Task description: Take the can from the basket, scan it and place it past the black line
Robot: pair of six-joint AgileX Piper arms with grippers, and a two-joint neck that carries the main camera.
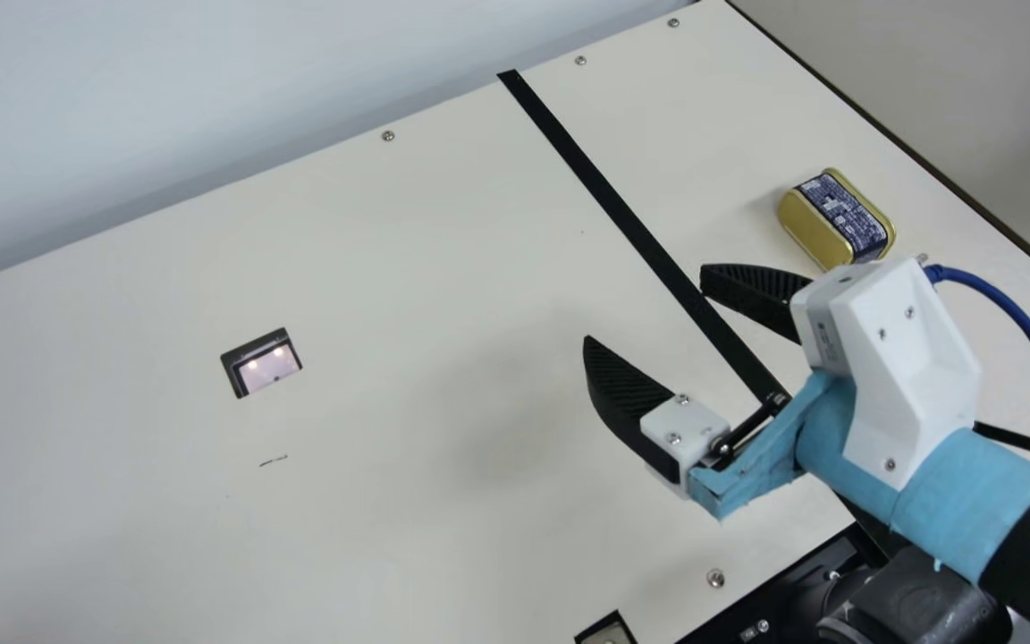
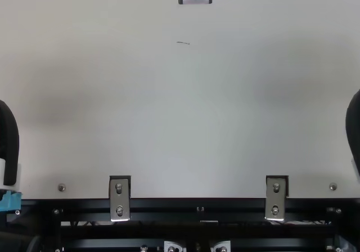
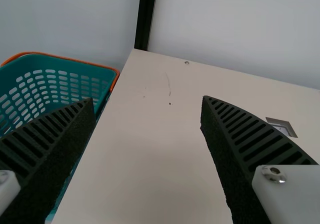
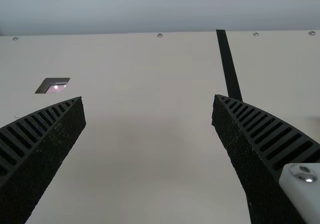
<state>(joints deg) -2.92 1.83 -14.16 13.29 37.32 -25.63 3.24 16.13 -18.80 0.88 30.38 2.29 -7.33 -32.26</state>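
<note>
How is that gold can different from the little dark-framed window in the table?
The can is gold with a dark blue label; the window is a pale pinkish pane with bright spots. The can stands up from the table, while the window looks set into it. In the main view, the can is right of the black line, the window left.

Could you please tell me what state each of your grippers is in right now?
Left gripper: open, holding nothing.
Right gripper: open, holding nothing.
</note>
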